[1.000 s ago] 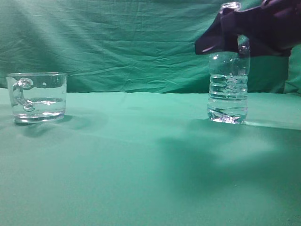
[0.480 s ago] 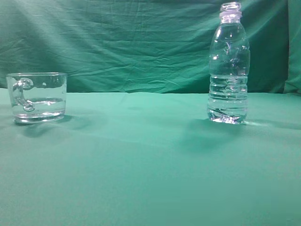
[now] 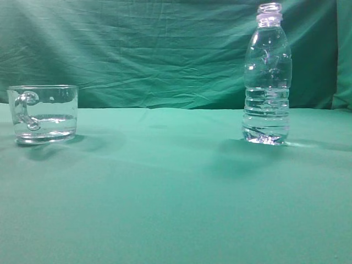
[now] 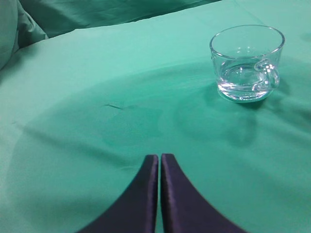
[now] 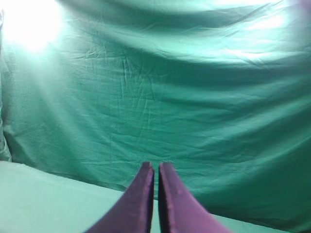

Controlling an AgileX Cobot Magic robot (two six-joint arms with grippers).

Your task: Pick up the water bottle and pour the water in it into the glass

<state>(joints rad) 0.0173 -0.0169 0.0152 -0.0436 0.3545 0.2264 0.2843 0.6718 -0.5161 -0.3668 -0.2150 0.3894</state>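
Note:
The water bottle [image 3: 267, 82] stands upright and uncapped on the right of the green table, with a little water at its bottom. The glass [image 3: 44, 113] stands at the far left with water [image 3: 47, 124] in its lower part; it also shows in the left wrist view [image 4: 247, 62], handle at its near right. My left gripper [image 4: 159, 156] is shut and empty, above the cloth, well short of the glass. My right gripper [image 5: 155, 165] is shut and empty, facing the green backdrop; the bottle is out of its view. Neither gripper shows in the exterior view.
A green cloth covers the table [image 3: 165, 192] and hangs as a wrinkled backdrop [image 3: 154, 49] behind it. A bright light glare sits at the upper left of the right wrist view [image 5: 29, 22].
One second ago my right gripper was at the bottle's neck. It has let go and moved out of the exterior view. The bottle and glass have not moved.

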